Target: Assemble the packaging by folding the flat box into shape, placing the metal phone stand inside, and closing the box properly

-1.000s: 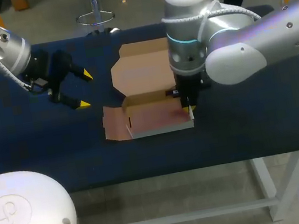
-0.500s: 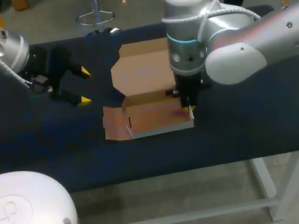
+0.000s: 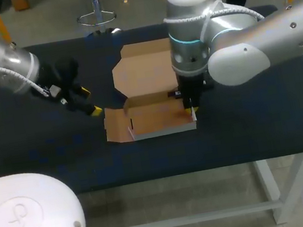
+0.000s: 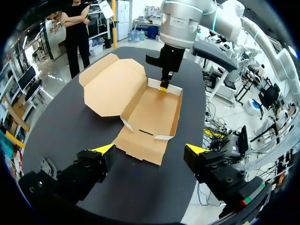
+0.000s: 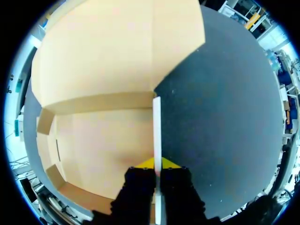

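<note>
Cardboard box — likely light, crease-prone — pinched at its stiffer right-hand wall by right end effector; left end effector wide open, empty.

Matt brown cardboard box, dark matt table covering — glossy white right arm

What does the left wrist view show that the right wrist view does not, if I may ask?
Only the left wrist view shows the open left gripper hovering short of the box, and the box's flat end flap. Only the right wrist view shows, close up, the right gripper shut on the upright side wall, one finger each side. Both show the box's floor, its open lid and the dark table.
</note>
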